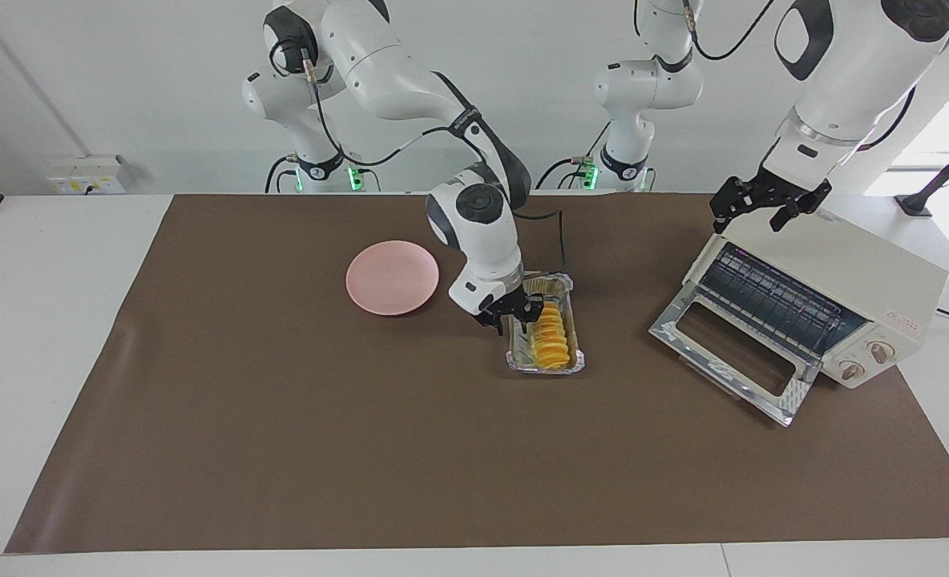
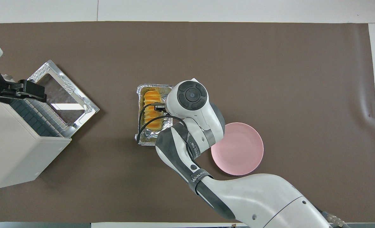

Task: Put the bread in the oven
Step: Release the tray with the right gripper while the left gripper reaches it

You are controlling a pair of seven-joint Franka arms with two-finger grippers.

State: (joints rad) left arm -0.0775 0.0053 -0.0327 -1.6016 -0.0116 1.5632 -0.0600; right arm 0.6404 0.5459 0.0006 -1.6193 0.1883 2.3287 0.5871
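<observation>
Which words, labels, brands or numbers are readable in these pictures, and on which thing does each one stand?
"WANJEE": only this much reads on the band around the right arm; the end is unclear.
Red label on the oven beside its knobs: too small to read.
Sticker on the oven's top, overhead view: too small to read.
Sticker on each robot base: unreadable.

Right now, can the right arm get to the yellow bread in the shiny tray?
Probably yes. The right gripper hangs right at the bread, which lies uncovered in the foil tray, with nothing between them. The left gripper waits over the oven.
</observation>
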